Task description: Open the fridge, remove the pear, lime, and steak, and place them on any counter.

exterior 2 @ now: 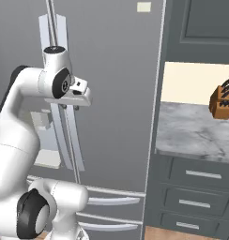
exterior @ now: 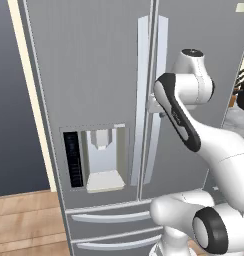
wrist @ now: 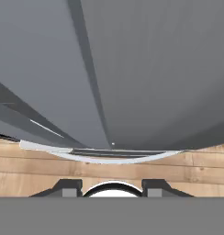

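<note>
The silver-grey fridge [exterior: 94, 75] [exterior 2: 116, 93] stands with both doors closed, so the pear, lime and steak are hidden. My gripper [exterior: 153, 107] [exterior 2: 67, 107] sits at mid-height on the right door's long vertical handle [exterior: 160, 55] [exterior 2: 60, 33], open, not gripping it. The hand view looks down the door face, and a pale curved drawer handle lies far below the two fingertips [wrist: 68, 187]. The marbled counter [exterior 2: 196, 131] lies to the right of the fridge.
A water dispenser panel [exterior: 96, 157] is set in the left door, with two drawers [exterior: 109, 217] below. A knife block [exterior 2: 223, 101] stands on the counter, over dark drawers [exterior 2: 201, 176]. Wooden floor [exterior: 24, 220] runs left of the fridge.
</note>
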